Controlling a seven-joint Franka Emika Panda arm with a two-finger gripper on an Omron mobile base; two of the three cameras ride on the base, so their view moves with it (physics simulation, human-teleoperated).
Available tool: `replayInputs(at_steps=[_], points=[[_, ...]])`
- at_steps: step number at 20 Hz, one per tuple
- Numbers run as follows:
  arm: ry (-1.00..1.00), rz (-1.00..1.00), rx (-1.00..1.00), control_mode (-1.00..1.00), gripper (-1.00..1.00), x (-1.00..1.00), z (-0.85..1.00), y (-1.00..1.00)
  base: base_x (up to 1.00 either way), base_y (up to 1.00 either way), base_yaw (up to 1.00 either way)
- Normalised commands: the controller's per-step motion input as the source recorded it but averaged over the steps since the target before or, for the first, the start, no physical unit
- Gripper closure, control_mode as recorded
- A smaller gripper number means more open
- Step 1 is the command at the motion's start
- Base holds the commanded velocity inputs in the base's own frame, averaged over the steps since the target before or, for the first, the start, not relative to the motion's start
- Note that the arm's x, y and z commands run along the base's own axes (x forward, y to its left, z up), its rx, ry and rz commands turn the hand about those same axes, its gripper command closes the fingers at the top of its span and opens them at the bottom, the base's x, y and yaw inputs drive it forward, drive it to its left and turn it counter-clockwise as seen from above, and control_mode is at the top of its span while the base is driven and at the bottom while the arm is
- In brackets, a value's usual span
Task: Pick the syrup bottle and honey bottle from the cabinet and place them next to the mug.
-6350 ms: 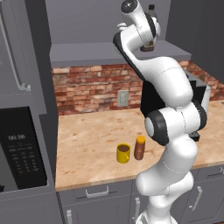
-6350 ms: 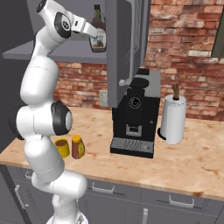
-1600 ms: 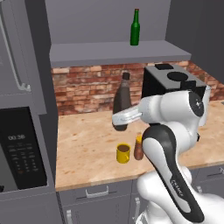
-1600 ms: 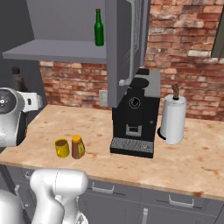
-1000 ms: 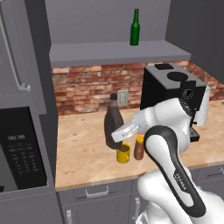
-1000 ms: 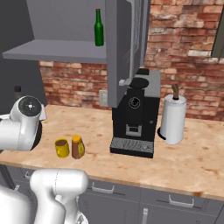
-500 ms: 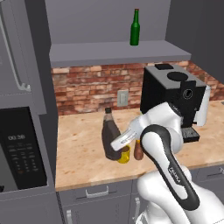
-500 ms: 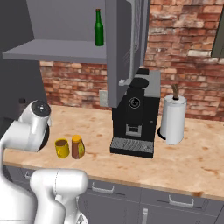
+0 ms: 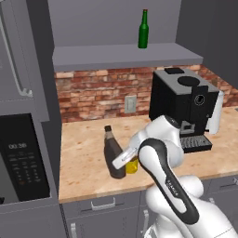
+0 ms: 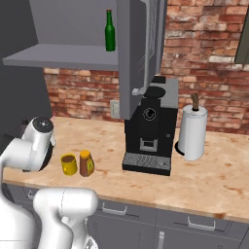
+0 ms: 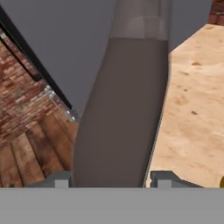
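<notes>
I had the gripper [image 11: 111, 181] clamped on the syrup bottle [image 9: 113, 155]. In the hand view the brown bottle stood between the two finger tips [image 11: 59, 179], one tip on each side of it, both touching it. In the left base view the bottle was in the middle of the frame, a bit to the left. It was tilted, its cap leaning to the left, with its bottom on the counter [image 9: 83, 153] or very close to it; I could not tell which. The white arm reached to it from the lower right.

The mug [image 10: 69, 164] was in the lower left of the right base view, on the counter. The honey bottle [image 10: 86, 163] stood just beside it, on the mug's right in that frame. In the left base view a bit of the yellow mug [image 9: 132, 166] showed just to the right of the syrup bottle, half hidden by the arm.

The cabinet [image 9: 125, 53] was at the top of the left base view. A green bottle [image 9: 143, 29] stood on its shelf. A black coffee machine [image 9: 186, 104] sat on the right of the counter, and in the right base view a paper towel roll [image 10: 192, 132] stood to its right
</notes>
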Motion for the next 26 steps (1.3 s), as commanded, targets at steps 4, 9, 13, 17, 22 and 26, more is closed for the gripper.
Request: replayInputs(at_steps=[4,9,13,17,22,26], points=[[-0.02,-0.03,-0.04,-1.00,1.00,0.03,-0.36,0.05,0.00,0.00,0.00],[-0.06,-0.08,-0.01,-1.00,1.00,0.26,-0.34,0.00,0.00,0.00,0.00],[-0.10,-0.11,0.00,-1.00,1.00,0.39,-0.34,0.00,0.00,0.00,0.00],[-0.14,-0.11,0.00,-1.00,1.00,0.41,-0.33,0.00,0.00,0.00,0.00],[-0.13,-0.08,0.00,-1.00,1.00,0.26,-0.28,0.00,0.00,0.00,0.00],[-0.08,-0.07,0.00,-1.00,1.00,0.18,-0.17,0.02,0.00,0.00,0.00]])
